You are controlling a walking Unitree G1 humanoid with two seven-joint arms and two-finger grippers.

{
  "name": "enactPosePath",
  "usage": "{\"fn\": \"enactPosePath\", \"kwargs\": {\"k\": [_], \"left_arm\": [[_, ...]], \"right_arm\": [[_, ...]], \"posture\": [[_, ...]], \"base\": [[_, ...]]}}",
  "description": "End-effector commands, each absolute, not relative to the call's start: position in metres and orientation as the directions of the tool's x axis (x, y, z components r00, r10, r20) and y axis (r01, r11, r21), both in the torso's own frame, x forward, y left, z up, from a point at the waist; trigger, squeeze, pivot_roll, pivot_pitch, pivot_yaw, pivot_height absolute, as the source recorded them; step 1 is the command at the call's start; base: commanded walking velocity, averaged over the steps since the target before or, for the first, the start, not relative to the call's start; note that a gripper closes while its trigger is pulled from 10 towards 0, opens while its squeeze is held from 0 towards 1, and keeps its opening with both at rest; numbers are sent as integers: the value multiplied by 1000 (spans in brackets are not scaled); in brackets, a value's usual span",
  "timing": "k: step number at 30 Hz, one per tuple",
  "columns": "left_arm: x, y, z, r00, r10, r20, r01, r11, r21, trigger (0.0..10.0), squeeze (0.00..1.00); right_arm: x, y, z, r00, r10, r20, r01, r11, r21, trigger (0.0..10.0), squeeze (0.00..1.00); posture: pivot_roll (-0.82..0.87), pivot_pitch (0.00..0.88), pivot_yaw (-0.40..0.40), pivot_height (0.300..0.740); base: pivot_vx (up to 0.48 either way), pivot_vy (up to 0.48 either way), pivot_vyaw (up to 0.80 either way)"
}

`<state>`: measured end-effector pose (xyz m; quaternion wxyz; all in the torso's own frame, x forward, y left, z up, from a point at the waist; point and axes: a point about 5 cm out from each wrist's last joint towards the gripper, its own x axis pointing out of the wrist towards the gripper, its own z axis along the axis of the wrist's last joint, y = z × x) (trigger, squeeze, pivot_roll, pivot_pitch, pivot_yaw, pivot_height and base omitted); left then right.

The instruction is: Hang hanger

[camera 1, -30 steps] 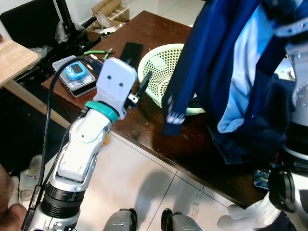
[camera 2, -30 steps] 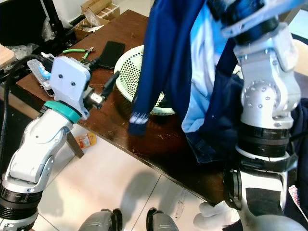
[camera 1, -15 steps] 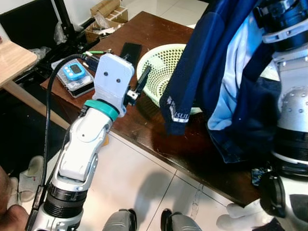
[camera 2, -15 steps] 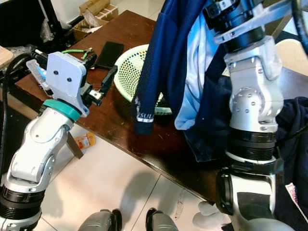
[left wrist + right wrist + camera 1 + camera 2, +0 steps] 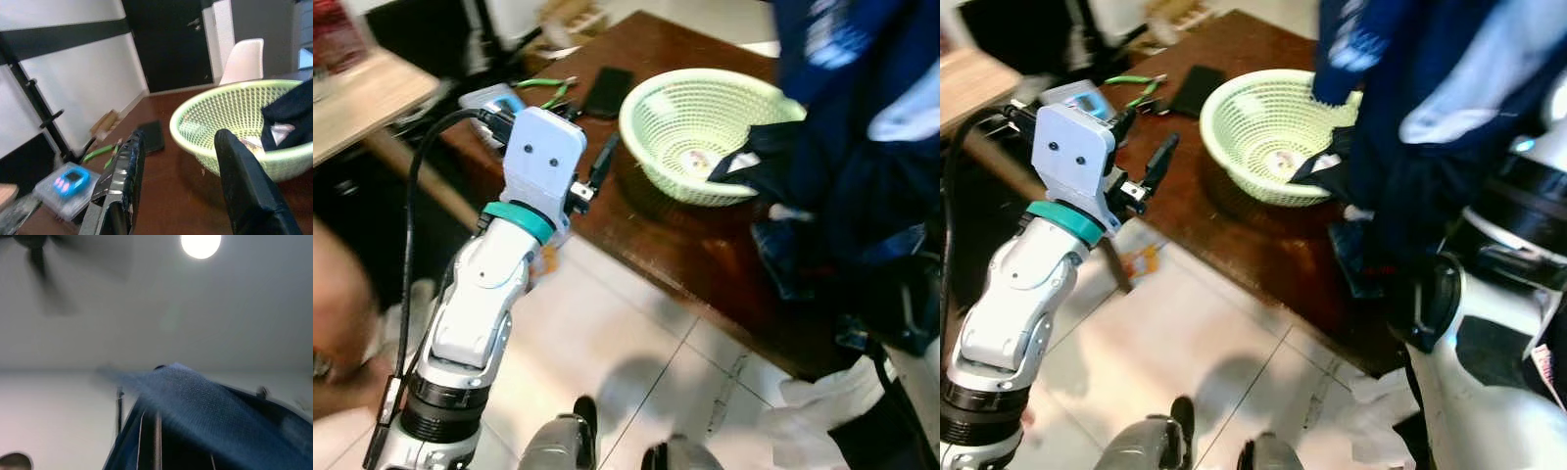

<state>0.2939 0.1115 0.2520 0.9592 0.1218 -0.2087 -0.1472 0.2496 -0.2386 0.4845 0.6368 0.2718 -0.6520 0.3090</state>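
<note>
At the left of the head views the left claw (image 5: 595,174) is raised over the near edge of the dark brown worktop (image 5: 705,250), its two black fingers (image 5: 244,186) spread apart and empty. In the upper left, on the worktop's far end, lie a clear box with a blue device (image 5: 72,179), green-handled pliers (image 5: 544,86) and a black phone (image 5: 608,90). Right of centre stands a pale green mesh basket (image 5: 690,117); inside it lies something small and pale (image 5: 703,162), too blurred to name, and a fold of dark cloth hangs over its right rim. At the right, the blue jacket (image 5: 862,108) with a light-blue lining hangs from above and blurs across the upper right corner, its lower part bunched on the worktop. No hanger can be made out under the cloth. The right wrist view looks up past blue fabric (image 5: 195,401) at a ceiling lamp (image 5: 200,244); whether the right claw is clenched cannot be told.
</note>
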Motion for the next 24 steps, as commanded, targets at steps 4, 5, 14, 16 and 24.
{"fn": "enactPosePath", "kwargs": {"k": [4, 5, 14, 16, 24], "left_arm": [[293, 108, 251, 867, -350, 356, 245, 919, 308, 10000, 0], [293, 108, 250, 867, -351, 354, 246, 919, 309, 10000, 0], [294, 106, 249, 865, -361, 348, 258, 915, 310, 10000, 0], [295, 106, 248, 865, -363, 347, 259, 915, 311, 10000, 0], [295, 105, 246, 866, -368, 339, 263, 911, 317, 10000, 0]], "right_arm": [[234, -246, 491, -100, 48, 994, -710, 696, -105, 10000, 0], [233, -248, 490, -99, 48, 994, -707, 700, -104, 10000, 0], [229, -258, 487, -103, 51, 993, -708, 697, -110, 10000, 0], [233, -254, 482, -82, 98, 992, -707, 696, -127, 10000, 0], [245, -261, 469, -49, 49, 998, -774, 629, -69, 10000, 0]], "posture": [[70, 55, 9, 740], [69, 55, 11, 740], [65, 51, 15, 740], [65, 49, 14, 740], [72, 46, 15, 740]], "base": [[-418, 0, 0], [-420, 0, 0], [-420, 0, 0], [-424, 0, 0], [-428, 0, 0]]}}
